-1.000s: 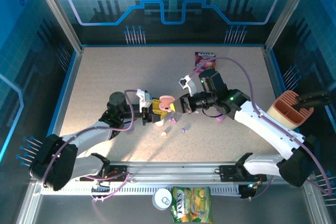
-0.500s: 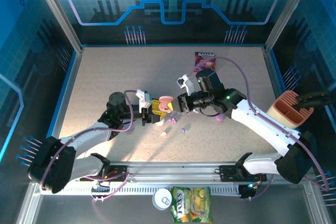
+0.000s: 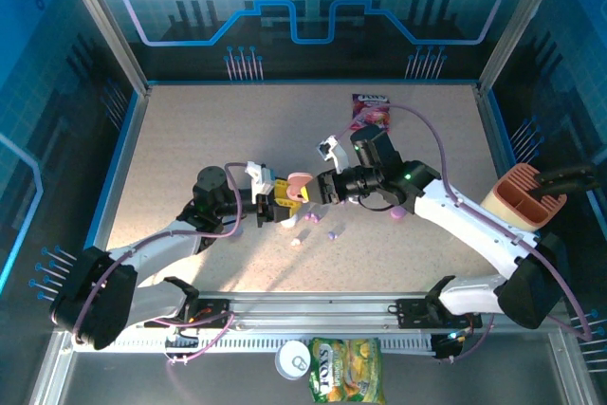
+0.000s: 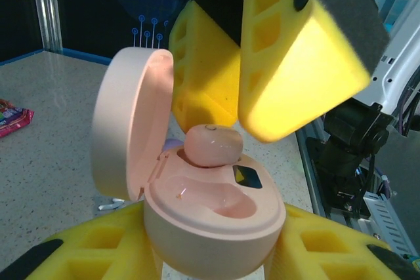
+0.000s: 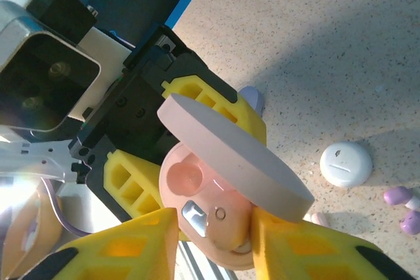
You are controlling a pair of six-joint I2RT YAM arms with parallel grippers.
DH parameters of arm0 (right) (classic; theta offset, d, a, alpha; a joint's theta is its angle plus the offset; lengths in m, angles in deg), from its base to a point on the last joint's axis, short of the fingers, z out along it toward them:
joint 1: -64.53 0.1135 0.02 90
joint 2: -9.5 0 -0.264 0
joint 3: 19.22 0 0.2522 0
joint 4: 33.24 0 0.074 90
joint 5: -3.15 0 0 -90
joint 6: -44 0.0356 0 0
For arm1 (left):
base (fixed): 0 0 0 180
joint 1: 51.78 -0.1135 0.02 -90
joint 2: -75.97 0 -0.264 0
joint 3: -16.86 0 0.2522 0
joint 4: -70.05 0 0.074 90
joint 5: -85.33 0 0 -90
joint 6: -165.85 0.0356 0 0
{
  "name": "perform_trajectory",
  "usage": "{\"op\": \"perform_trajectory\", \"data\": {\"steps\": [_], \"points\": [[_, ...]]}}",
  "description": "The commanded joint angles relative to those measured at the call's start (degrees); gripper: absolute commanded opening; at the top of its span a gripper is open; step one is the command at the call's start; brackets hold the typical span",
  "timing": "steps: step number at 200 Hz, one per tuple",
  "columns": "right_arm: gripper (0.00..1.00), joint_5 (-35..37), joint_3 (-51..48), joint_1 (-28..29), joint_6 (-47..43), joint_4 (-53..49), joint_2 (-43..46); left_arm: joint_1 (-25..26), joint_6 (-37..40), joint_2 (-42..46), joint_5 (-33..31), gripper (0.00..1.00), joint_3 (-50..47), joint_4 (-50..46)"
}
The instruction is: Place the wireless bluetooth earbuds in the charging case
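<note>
Charging case (image 4: 216, 227): pink, lid open, low centre of the left wrist view.
Left gripper (image 4: 210, 257): fingers pinch the case base from both sides.
Pink earbud (image 4: 211, 147): sits in the far socket.
Right gripper (image 5: 213, 224): fingers slightly spread just above that bud, apparently not squeezing it.
Done: one bud looks seated.
Remaining: near socket (image 4: 220, 200) empty; round white case (image 5: 346, 164) and purple earbuds (image 5: 398, 195) lie on the desk (image 5: 367, 44), right of frame.

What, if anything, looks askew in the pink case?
The pink earbud sits raised in its socket of the pink case, standing proud rather than flush; it looks not fully seated. The neighbouring socket is empty.
</note>
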Motion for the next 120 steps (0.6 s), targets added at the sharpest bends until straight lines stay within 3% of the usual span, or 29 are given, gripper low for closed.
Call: {"op": "perform_trajectory", "data": {"steps": [1, 62, 98, 120], "points": [[0.43, 2.1, -1.0, 0.5, 0.0, -0.7, 1.8, 0.3, 1.7, 1.3, 0.8, 0.39, 0.9, 1.9], [0.61, 5.5, -5.8, -0.1, -1.9, 1.7, 10.7, -1.5, -0.1, 1.2, -2.5, 0.39, -0.3, 4.4], [0.61, 13.7, -11.9, -0.2, -0.2, 2.0, 14.8, -5.6, -3.6, 0.2, -4.0, 0.39, -2.4, 12.0], [0.61, 13.7, -17.8, -0.3, 3.4, 5.4, 13.3, -8.5, -6.4, 0.0, -3.5, 0.39, -3.2, 16.1]]}}
